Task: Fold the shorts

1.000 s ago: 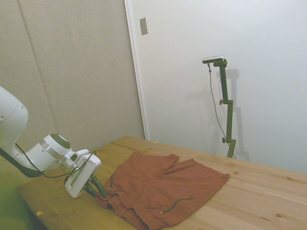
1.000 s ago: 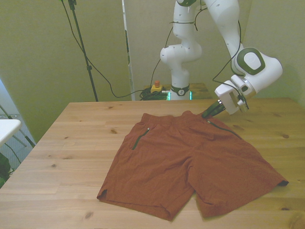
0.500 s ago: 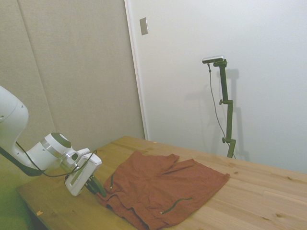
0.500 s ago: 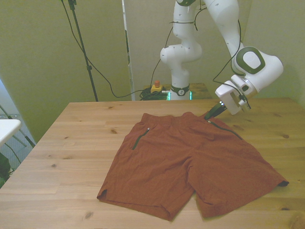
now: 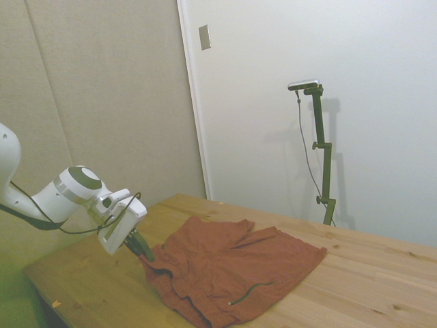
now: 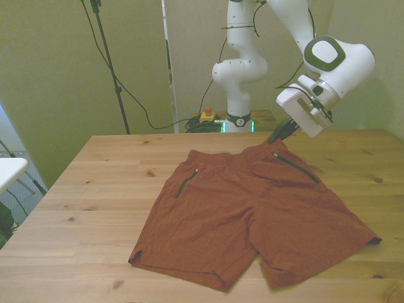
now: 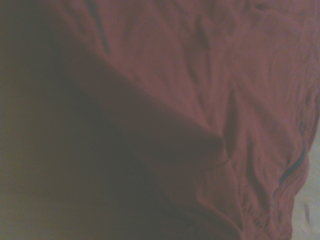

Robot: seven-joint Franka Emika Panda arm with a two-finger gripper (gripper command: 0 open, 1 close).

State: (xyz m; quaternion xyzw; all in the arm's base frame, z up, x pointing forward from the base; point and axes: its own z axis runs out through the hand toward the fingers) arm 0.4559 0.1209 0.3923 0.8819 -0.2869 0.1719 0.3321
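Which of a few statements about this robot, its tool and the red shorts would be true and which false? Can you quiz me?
1. The shorts lie on a wooden table. True.
2. The tool grips the waistband corner on the front view's right and holds it lifted off the table. True.
3. The shorts are already folded neatly in half. False: they are spread out, both legs showing.
4. The tool is working at a leg hem on the table's near edge. False: it is at the waistband, on the far side.
5. Each pocket shows a dark zip line. True.
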